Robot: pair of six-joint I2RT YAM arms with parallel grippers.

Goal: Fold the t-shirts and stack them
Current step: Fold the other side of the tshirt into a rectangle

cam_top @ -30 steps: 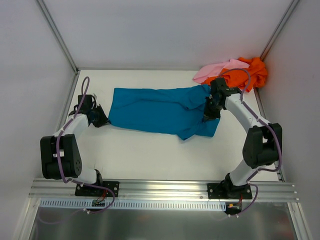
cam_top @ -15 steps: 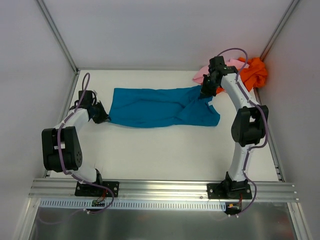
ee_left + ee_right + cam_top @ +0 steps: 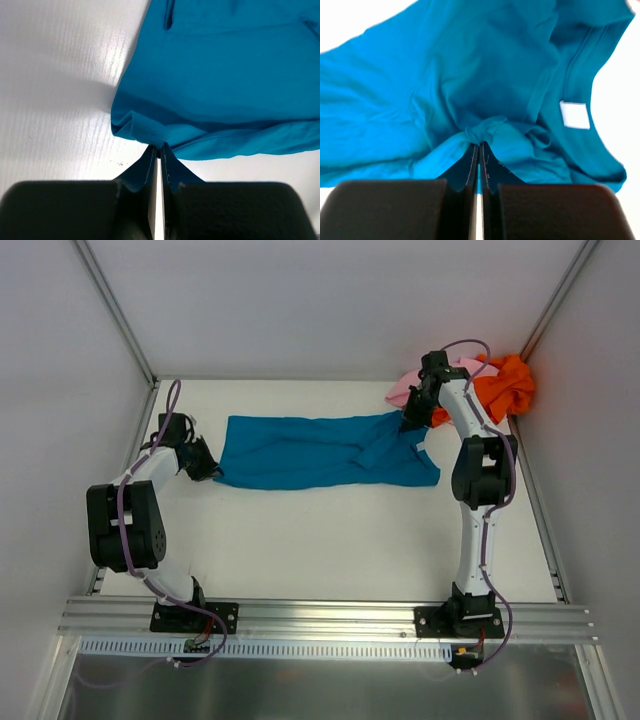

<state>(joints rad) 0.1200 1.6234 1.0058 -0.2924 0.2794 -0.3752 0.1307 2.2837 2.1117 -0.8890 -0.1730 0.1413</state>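
The teal-blue t-shirt [image 3: 320, 452] lies stretched across the table from left to right. My left gripper [image 3: 205, 465] is shut on its left edge; in the left wrist view the jaws [image 3: 159, 149] pinch a fold of the hem [image 3: 145, 129]. My right gripper [image 3: 412, 422] is shut on the shirt's right end; in the right wrist view the jaws [image 3: 480, 146] pinch bunched teal cloth [image 3: 490, 127], with the white neck tag [image 3: 575, 115] to the right. The orange t-shirt [image 3: 505, 385] and the pink t-shirt [image 3: 418, 382] lie heaped in the far right corner.
White walls with metal corner posts close in the table at the back and sides. The heap of shirts sits right behind my right wrist. The aluminium rail [image 3: 330, 618] with both arm bases runs along the near edge.
My right gripper has carried the shirt's right end from the middle right toward the far right corner, pulling the cloth flatter and narrower. My left gripper has shifted slightly away, still holding the left edge.
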